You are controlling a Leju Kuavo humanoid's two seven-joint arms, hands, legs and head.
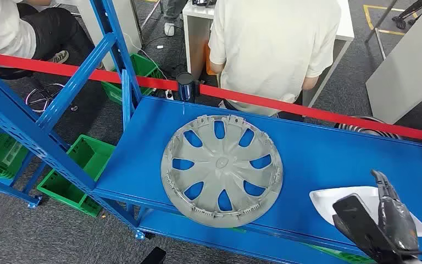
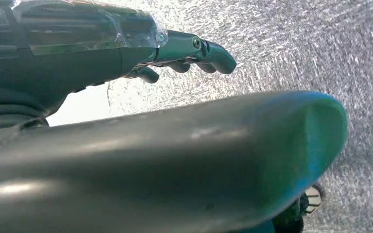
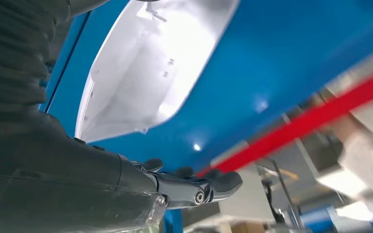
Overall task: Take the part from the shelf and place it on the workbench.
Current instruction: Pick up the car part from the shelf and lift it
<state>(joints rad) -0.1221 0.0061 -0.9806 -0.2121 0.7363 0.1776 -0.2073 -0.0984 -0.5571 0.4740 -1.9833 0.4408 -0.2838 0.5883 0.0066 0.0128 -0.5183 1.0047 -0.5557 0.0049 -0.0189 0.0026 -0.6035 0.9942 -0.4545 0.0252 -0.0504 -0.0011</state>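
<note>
One grey hubcap [image 1: 221, 170], one white part [image 1: 362, 204], three people, three green crates.

It looked like a workshop: blue steel shelving [image 1: 329, 159], green parts crates [image 1: 79, 165] on grey carpet, red barrier tape [image 1: 307, 110], white workbenches [image 1: 198, 22]

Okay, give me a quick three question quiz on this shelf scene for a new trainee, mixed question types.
1. True or false: the round grey plastic wheel cover lies flat on the blue metal shelf.
2. Which part is nearest the right hand? A. the wheel cover B. the white plastic panel C. the green plastic crate
3. Fill in: the left hand hangs over grey ____.

Key: 1 true. 2 B. 3 carpet; its fingers hold nothing.
</note>
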